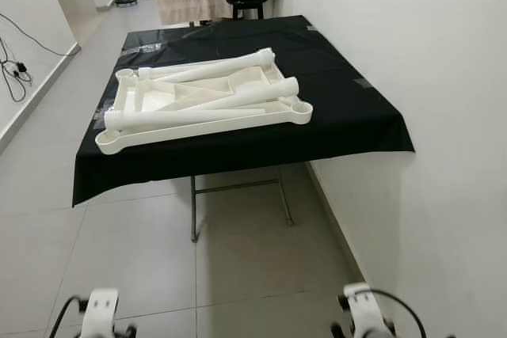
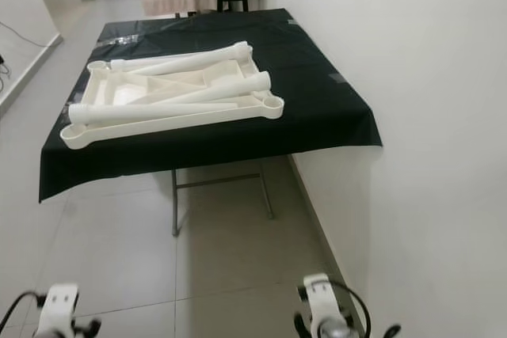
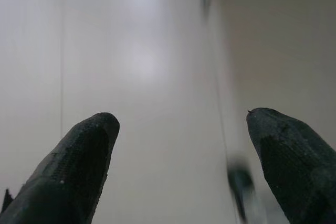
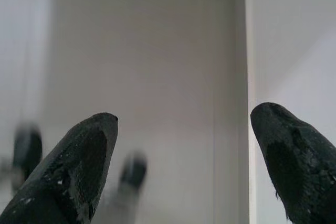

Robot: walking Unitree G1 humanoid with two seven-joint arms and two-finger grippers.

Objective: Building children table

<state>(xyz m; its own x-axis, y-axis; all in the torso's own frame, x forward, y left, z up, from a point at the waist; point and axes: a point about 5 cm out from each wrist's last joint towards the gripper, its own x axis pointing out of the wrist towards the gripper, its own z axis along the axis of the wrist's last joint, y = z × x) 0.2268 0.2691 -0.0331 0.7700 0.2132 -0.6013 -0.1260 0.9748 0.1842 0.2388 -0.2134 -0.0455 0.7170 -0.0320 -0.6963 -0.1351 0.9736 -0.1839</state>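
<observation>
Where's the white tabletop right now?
In the left eye view, the white tabletop lies upside down on the black-covered folding table ahead, toward its left front, with white legs piled across it.

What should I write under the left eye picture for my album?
White table top lying upside down with loose white legs piled on it, on a black-covered table beside a wall.

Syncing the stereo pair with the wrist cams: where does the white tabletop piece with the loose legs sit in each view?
Left eye view: white tabletop piece upside down at mid-frame on the black-covered table, white legs lying across it.
Right eye view: same piece, shifted left.
Left wrist view: floor between the open left gripper.
Right wrist view: floor and wall between the open right gripper.
Shared landmark: the table's near right corner.
</observation>
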